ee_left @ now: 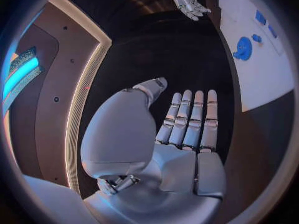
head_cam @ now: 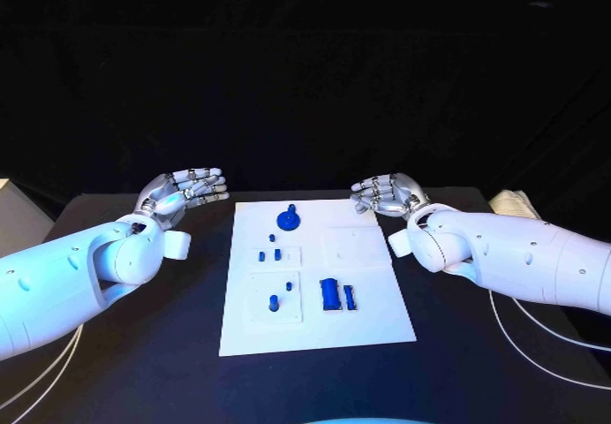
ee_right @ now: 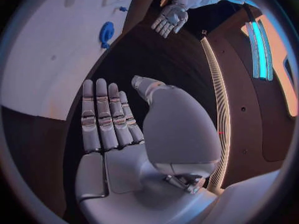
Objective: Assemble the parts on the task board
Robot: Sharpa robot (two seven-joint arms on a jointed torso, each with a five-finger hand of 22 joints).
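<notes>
The white task board [head_cam: 369, 309] lies in the middle of the black table. A round blue part [head_cam: 289, 218] sits near its far edge, several small blue parts [head_cam: 273, 256] stand in the middle, and two longer blue parts [head_cam: 336, 294] lie nearer me. My left hand [head_cam: 186, 192] hovers off the board's far left corner, fingers straight and apart, holding nothing. My right hand [head_cam: 387, 194] hovers off the far right corner, also empty. The left wrist view shows the flat left hand [ee_left: 187, 129], the board [ee_left: 264, 74] and the round part [ee_left: 243, 48]. The right wrist view shows the right hand [ee_right: 109, 119] and the round part [ee_right: 106, 33].
A pale crumpled cloth-like object [head_cam: 513, 202] lies at the table's right edge behind my right arm. Thin white cables [head_cam: 535, 340] trail over the table on the right. Dark curtain closes off the back.
</notes>
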